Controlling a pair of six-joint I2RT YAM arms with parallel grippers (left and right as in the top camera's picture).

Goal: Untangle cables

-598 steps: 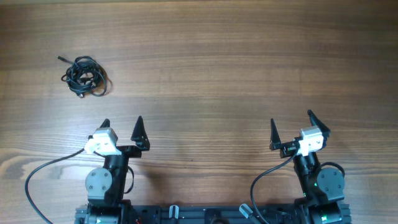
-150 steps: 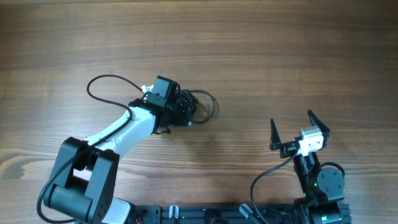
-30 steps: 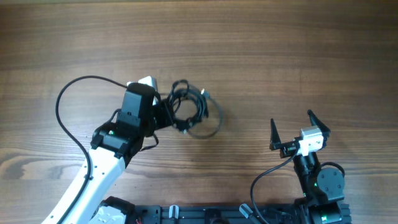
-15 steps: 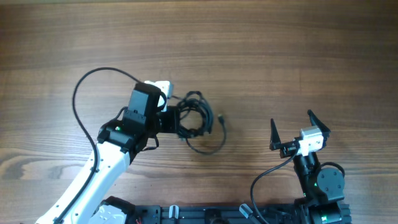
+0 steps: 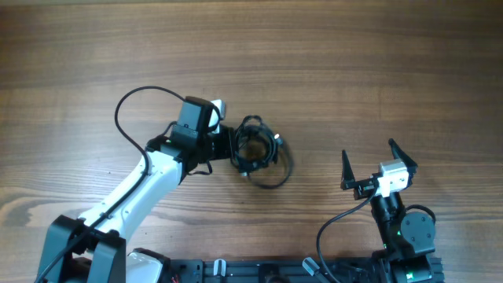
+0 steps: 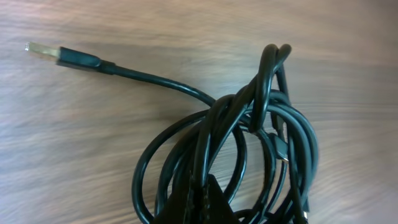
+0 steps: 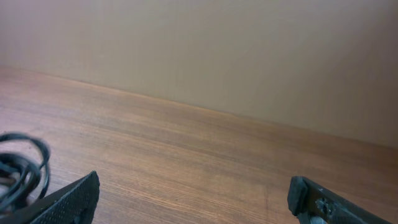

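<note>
The cables (image 5: pixel 258 151) are a bunch of thin black cords in tangled loops at the middle of the table, with one loose loop (image 5: pixel 273 178) trailing toward the front. My left gripper (image 5: pixel 234 151) reaches in from the left and is shut on the bunch's left side. In the left wrist view the closed fingertips (image 6: pixel 208 198) pinch several strands of the cables (image 6: pixel 249 130), and one cord ends in a flat gold-tipped plug (image 6: pixel 43 51) at the upper left. My right gripper (image 5: pixel 368 153) stands open at the front right, apart from the cables, with nothing between its fingers (image 7: pixel 73 198).
The left arm's thick black cable (image 5: pixel 130 106) arcs over the table behind the wrist. The wooden table (image 5: pixel 354 63) stretches wide behind and to both sides. In the right wrist view a bit of the cables (image 7: pixel 22 165) shows at the left edge.
My left gripper has carried the bunch of cables to the right and a little toward the front. The right arm has not moved.
</note>
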